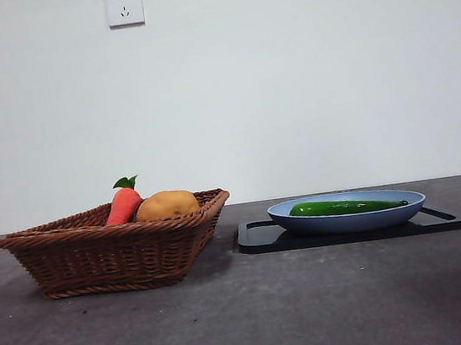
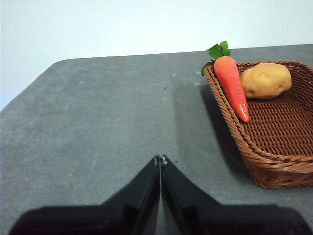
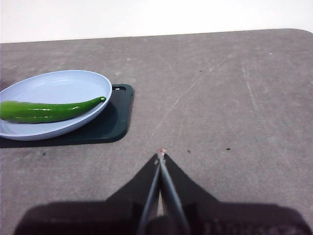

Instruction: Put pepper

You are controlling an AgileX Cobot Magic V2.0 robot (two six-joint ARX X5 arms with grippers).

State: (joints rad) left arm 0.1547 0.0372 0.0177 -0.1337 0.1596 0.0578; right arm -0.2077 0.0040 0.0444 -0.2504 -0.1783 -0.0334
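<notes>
Lying lengthwise in the blue plate on the black board, the pepper sits beside the wicker basket holding a carrot and potato, while the left gripper and right gripper wait empty over bare table, jaws pressed together.

green pepper – blue plate, brown woven basket
</notes>
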